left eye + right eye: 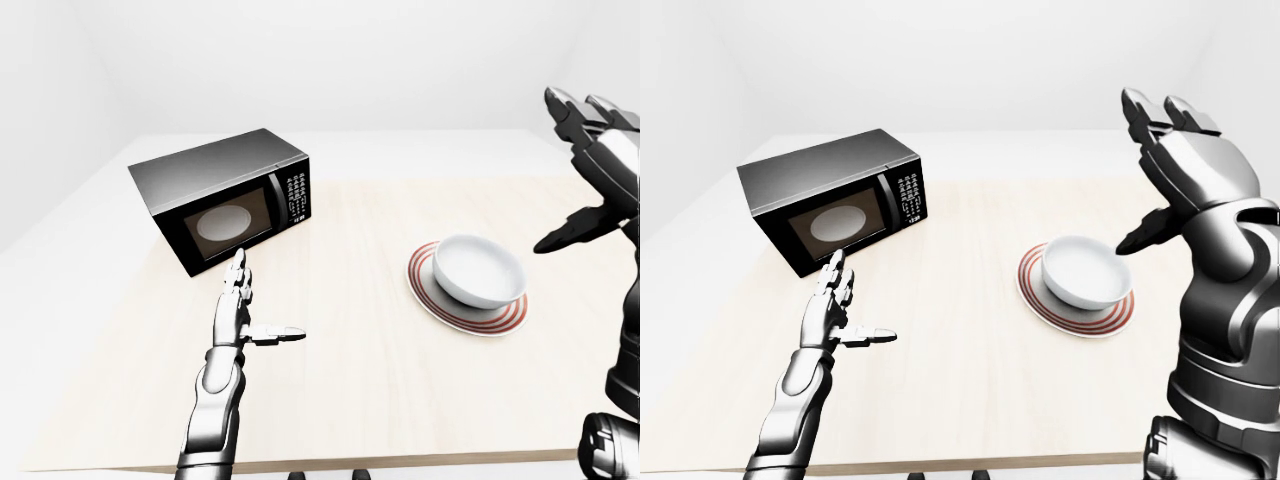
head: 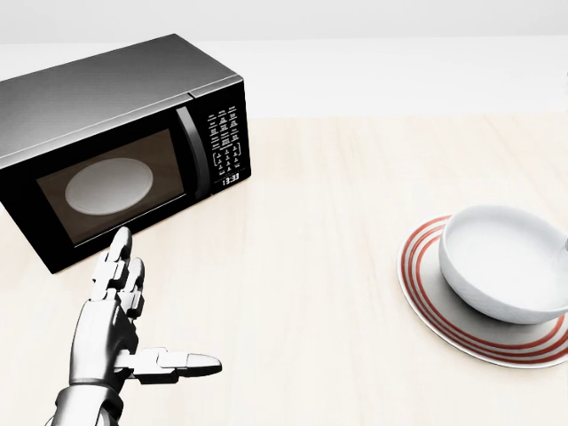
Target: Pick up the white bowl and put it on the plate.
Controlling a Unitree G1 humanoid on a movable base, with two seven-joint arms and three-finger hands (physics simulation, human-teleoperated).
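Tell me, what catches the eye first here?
The big black microwave oven at the head view's upper left, its door shut. Then the glossy white bowl sitting on the red-ringed plate at the right. The right robot hand is raised open to the right of the bowl; the left robot hand is open by the microwave.

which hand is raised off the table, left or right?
The right hand: dark, fingers spread, lifted high to the right of the white bowl on the plate. The silver left hand hovers low by the microwave.

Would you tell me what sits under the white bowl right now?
The bowl rests on a red-ringed plate. The plate's middle is covered by the bowl.
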